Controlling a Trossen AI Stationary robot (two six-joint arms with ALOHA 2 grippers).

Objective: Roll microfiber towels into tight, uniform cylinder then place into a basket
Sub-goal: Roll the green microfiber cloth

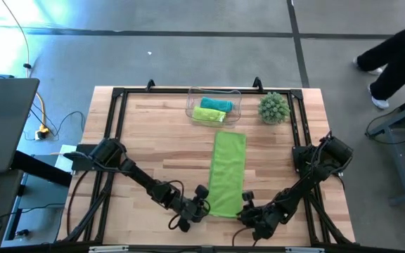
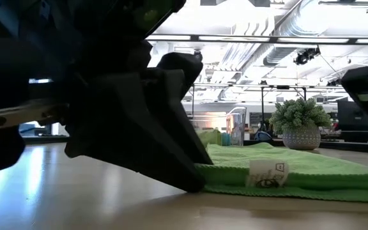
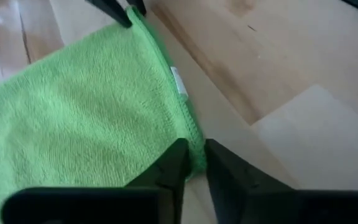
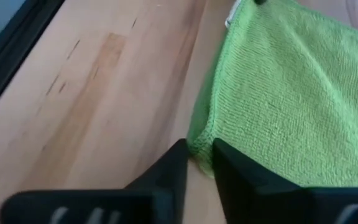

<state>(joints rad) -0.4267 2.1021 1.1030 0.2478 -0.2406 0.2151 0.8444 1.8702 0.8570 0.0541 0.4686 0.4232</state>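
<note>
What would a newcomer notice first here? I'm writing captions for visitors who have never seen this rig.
First, the lime green towel lying flat mid-table, with the left gripper and right gripper each pinching a near corner. Next, the clear basket at the far edge, already holding a teal and a green roll, with a spiky plant ball beside it.

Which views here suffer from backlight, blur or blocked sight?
Low view: a gripper, backlit to a dark blurred silhouette, blocks the left half; ceiling lights glare. Both wrist views: soft focus on the green towel, evenly lit. High view: evenly lit, basket visible.
</note>
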